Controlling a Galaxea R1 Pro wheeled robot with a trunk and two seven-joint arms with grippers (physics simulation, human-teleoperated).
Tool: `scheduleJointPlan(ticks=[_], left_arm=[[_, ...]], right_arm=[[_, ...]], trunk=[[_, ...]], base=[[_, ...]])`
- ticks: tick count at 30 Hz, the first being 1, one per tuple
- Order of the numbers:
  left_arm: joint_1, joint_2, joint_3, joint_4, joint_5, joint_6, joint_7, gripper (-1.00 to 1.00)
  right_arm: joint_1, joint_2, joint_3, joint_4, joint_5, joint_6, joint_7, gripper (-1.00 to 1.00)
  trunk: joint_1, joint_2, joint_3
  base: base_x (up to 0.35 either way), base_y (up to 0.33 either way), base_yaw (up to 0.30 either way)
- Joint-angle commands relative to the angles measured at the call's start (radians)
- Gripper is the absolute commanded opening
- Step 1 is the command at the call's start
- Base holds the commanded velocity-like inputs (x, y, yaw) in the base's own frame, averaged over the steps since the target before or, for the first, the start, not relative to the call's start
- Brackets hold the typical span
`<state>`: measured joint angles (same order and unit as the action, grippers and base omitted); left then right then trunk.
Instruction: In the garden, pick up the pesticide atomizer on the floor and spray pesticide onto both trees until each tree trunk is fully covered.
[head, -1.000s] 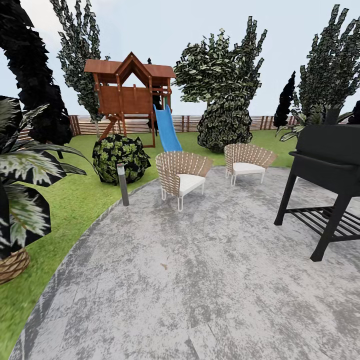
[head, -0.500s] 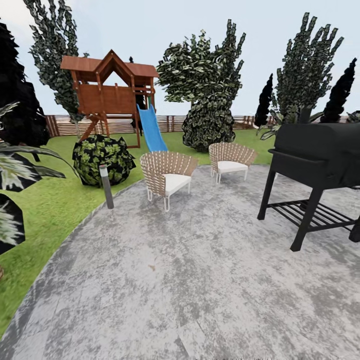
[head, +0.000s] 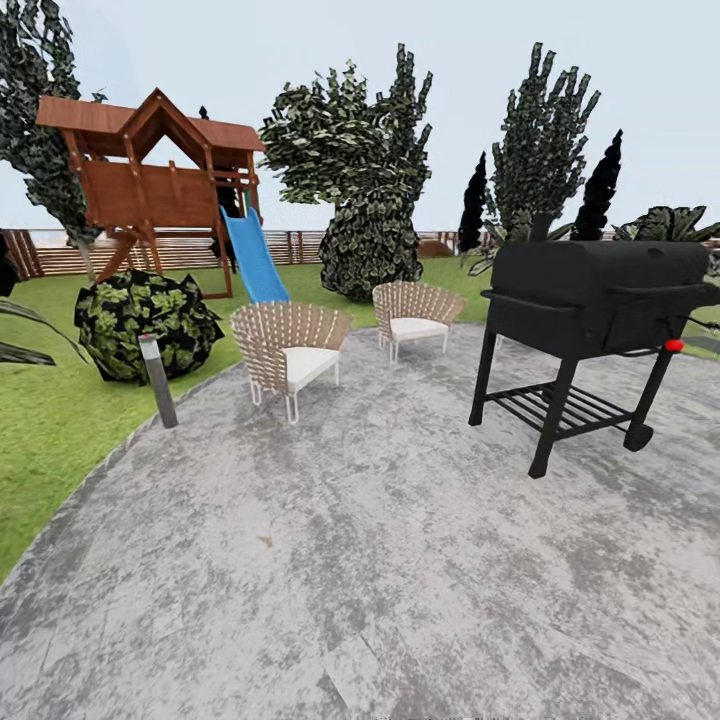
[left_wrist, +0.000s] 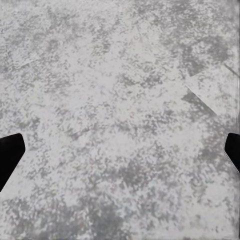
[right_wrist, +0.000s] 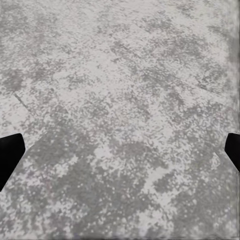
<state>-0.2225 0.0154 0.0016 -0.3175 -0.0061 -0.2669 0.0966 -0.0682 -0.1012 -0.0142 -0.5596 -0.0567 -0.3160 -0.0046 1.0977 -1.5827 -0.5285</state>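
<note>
Head view, L to R: green lawn (head: 60, 440) of the garden at far left, round leafy shrub (head: 148, 322) on it, short grey bollard light (head: 158, 381) at grass/paving edge just in front of shrub. Behind: wooden playhouse (head: 150, 190) w/ blue slide (head: 253, 257) running down toward lawn, brown slat fence (head: 60, 255) along the back. Near wicker chair (head: 288, 346) w/ white cushion on grey paved patio (head: 350, 560), second wicker chair (head: 415, 313) farther back & to the R, well apart. Big bushy tree (head: 360, 190) behind 2nd chair, leafy down to the grass. More R: thin dark columnar trees (head: 600, 190) plus taller leafy one (head: 540, 140). Black barrel grill (head: 590, 305) on patio at R, slatted shelf below, small red knob (head: 674, 345) at its R end. Thick bare trunks, atomizer, white spray specks: can't pick out any here. Left wrist view: left gripper (left_wrist: 120, 155) over mottled grey paving, dark fingertips (left_wrist: 10, 152) at opposite frame edges, spread wide, nothing between. Right wrist view: right gripper (right_wrist: 120, 155) same, fingertips (right_wrist: 10, 155) far apart over paving, nothing held.
</note>
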Motion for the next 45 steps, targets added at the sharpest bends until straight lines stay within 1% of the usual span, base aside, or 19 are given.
scheduleJointPlan(ticks=[1,23,45], left_arm=[[0.0,0.0,0.0,0.0,0.0,0.0,0.0,1.0],[-0.001,0.002,0.0,0.001,0.007,0.0,0.0,1.0],[-0.001,0.002,0.0,0.001,0.005,0.0,0.0,1.0]], right_arm=[[0.0,0.0,0.0,0.0,0.0,0.0,0.0,1.0],[-0.001,0.0,0.0,0.002,0.0,0.0,0.001,1.0],[0.0,0.0,0.0,0.002,0.0,0.0,0.002,1.0]], trunk=[[0.004,-0.007,-0.003],[0.088,-0.161,-0.072],[0.173,-0.315,-0.141]], base=[[0.0,0.0,-0.3],[0.0,0.0,-0.3],[0.0,0.0,-0.3]])
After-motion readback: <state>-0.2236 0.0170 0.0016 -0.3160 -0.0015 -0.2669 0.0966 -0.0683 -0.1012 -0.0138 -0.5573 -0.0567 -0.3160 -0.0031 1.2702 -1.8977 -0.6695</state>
